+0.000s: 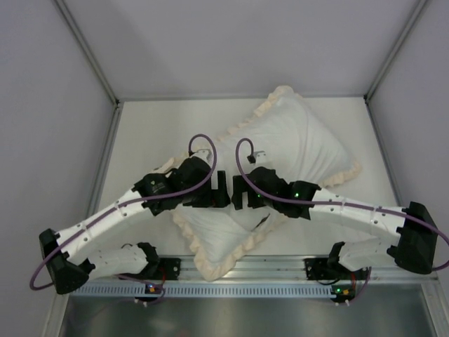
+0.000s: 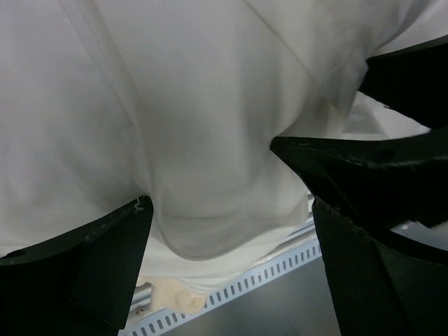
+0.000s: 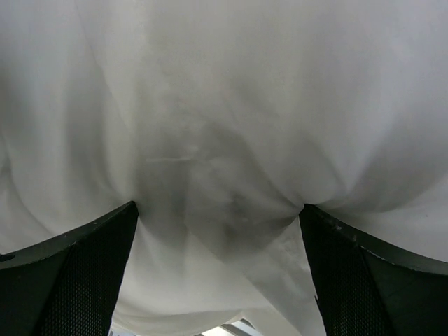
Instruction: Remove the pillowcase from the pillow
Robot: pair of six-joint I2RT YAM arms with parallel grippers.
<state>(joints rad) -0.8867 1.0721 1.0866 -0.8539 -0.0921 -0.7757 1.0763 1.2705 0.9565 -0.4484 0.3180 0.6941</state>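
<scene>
Overhead and wrist views. The pillowcase (image 1: 302, 140) lies diagonally on the table (image 1: 147, 133), white face up, its cream frill (image 1: 210, 270) reaching the near rail (image 1: 245, 288); the pillow is hidden inside it. Left: the left gripper (image 1: 219, 189) is lowered onto the middle of the cover, its jaws spread wide, with white cloth bulging between the fingers (image 2: 91, 266) and nothing pinched. Right: the right gripper (image 1: 238, 193) faces it just beside, also on the cover's middle, its jaws likewise wide apart, a fold of the white cloth swelling between its fingers (image 3: 77, 280), unclamped.
</scene>
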